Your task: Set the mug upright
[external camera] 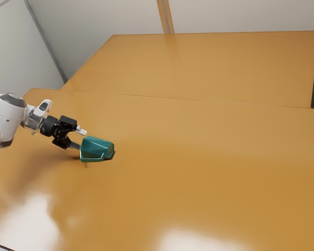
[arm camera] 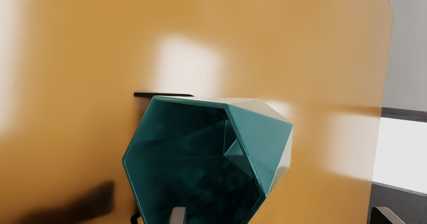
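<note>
Nearest the wrist camera are the two fingers [arm camera: 178,216] of your gripper [external camera: 79,139], standing wide apart, so you have it open. One finger overlaps the mouth of the teal mug [external camera: 97,148] in the wrist view; whether it reaches inside or touches the wall, you can't tell. Its partner stands well out to the side, apart from the mug, so you aren't gripping anything.

Your mug is lying on its side on the glossy orange-brown table [external camera: 199,183], just beyond the fingertips. Its open mouth faces your gripper, and its base points toward the exterior view's right. Looking in through the six-sided rim, you see dark, faceted inner walls and a paler facet deeper inside.

Right beside the rim you'll notice a thin black strip [arm camera: 161,94]; you can't tell from here what it is. Near the mug, a dark shadow [arm camera: 83,202] falls across the tabletop, and bright reflections lie around it.

Farther off, another tabletop [external camera: 209,68] of the same colour adjoins yours along a seam, with a pale wall [external camera: 110,18] behind it and a tan upright strip [external camera: 166,15] on that wall.
</note>
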